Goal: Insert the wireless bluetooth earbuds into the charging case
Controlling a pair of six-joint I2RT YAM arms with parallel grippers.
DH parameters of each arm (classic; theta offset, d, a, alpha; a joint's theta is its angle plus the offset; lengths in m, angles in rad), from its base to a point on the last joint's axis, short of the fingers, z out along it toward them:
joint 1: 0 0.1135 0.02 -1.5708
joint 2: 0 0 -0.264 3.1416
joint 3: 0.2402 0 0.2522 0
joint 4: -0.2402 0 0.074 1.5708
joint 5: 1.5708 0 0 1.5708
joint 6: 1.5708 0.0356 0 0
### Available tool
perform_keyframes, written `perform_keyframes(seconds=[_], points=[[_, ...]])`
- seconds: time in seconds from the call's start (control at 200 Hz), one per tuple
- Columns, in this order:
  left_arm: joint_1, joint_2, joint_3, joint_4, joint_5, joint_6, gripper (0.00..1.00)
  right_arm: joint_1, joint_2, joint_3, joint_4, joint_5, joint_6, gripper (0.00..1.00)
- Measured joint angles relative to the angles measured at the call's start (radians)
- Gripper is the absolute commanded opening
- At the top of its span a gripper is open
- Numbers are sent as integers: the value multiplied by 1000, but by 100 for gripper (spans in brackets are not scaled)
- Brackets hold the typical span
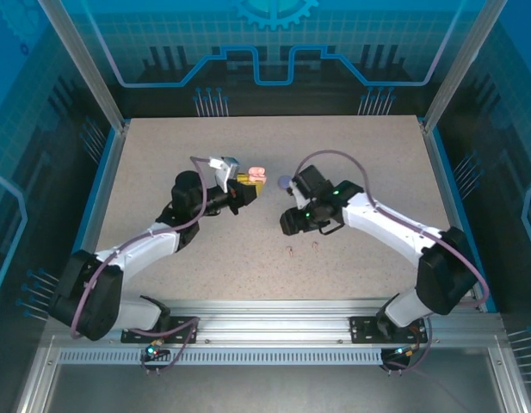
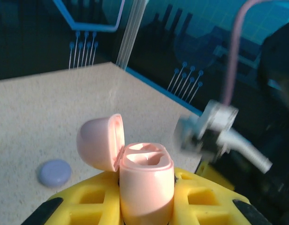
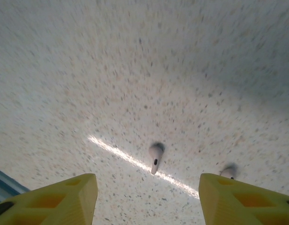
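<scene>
Nearest the arm bases, two earbuds (image 1: 290, 249) lie loose on the surface (image 1: 162, 146), close together but not touching. They are tiny, smooth, pale plastic pieces, each a rounded head on a short stem. In the right wrist view one carries a small dark dot on its stem. The surface is flat, matt and grainy, beige with fine dark speckles.

Just beyond them hang the right fingers (image 1: 291, 225), two blocky yellow plastic wedges with moulded hollows, spread wide apart and holding nothing. Seen from the wrist, one earbud lies on bare surface ahead of the gap between them. The other sits just beside the right-hand wedge, partly blurred.

Farther out and to the left, the left fingers (image 1: 250, 182), of the same yellow plastic, are closed on the charging case (image 2: 146, 180). It is a smooth, pale pink, rounded oblong, lifted clear of the surface. Its domed lid (image 2: 98, 140) stands flipped open on a hinge at one side, showing two shaped wells in the mouth.

A flat, round, pale purple disc (image 1: 285, 182) rests on the surface between the case and the right arm (image 1: 377, 219). That arm's blurred wrist and mauve cable cross the space beyond the open mouth.

At the back stand blue-tinted clear panels (image 1: 274, 52) in aluminium posts.
</scene>
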Motion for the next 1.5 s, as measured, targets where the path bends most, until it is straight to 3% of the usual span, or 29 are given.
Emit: perform_keyframes(seconds=[0.275,0.475,1.501], points=[[-2,-158,-91,150,-179,18,0,104,140,-8,-15,75,42,52],[-2,-236,-92,180,-238,29,0,119,203,-8,-14,92,51,49],[-2,-264,-92,171,-249,28,0,120,352,55,-7,117,51,36]])
